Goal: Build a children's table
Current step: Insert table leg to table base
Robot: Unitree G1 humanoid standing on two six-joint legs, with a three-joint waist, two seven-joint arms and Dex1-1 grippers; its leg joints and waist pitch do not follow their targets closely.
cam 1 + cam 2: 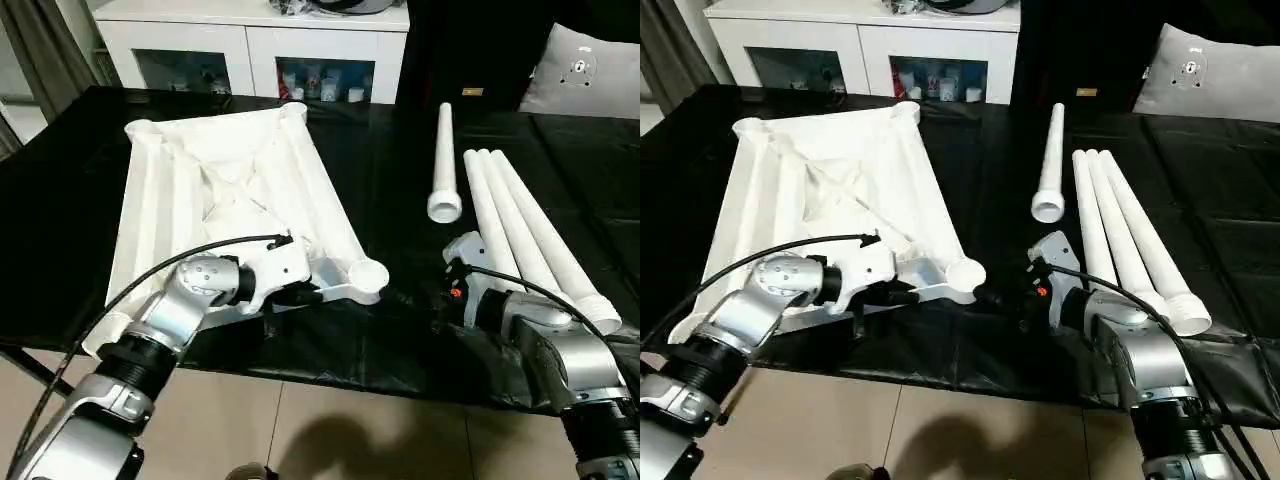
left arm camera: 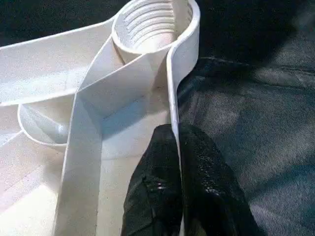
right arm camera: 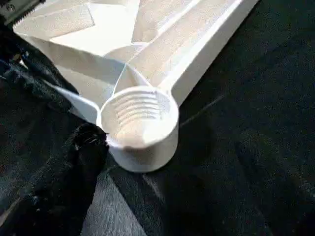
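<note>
Left eye view showed the white table top [image 1: 230,190] lying upside down on the black-covered worktop [image 1: 400,170], its ribbed underside facing up and its round corner sockets at the corners. Its near right corner socket [image 1: 368,277] sat close to the worktop's front edge. The left claw [image 2: 178,162] was clamped on the thin raised rim of the table top just to the left of that socket, one black finger [image 2: 155,187] inside the rim and the other on the outside, pressed nearly together with only the plastic wall between them. In the left wrist view the socket's inner threads were plain to see. The right claw [image 3: 78,162] stood wide apart and held nothing; one of its fingertips [image 3: 88,142] lay right against the outer wall of the same threaded socket, though actual contact was hard to judge. Four white tapered legs lay on the worktop to the right of the table top: a single leg [image 1: 444,160] lay apart with its wide open end toward the robot, and three legs [image 1: 530,240] lay side by side, touching, just beyond the right arm. A white cabinet [image 1: 250,40] stood behind the worktop.
</note>
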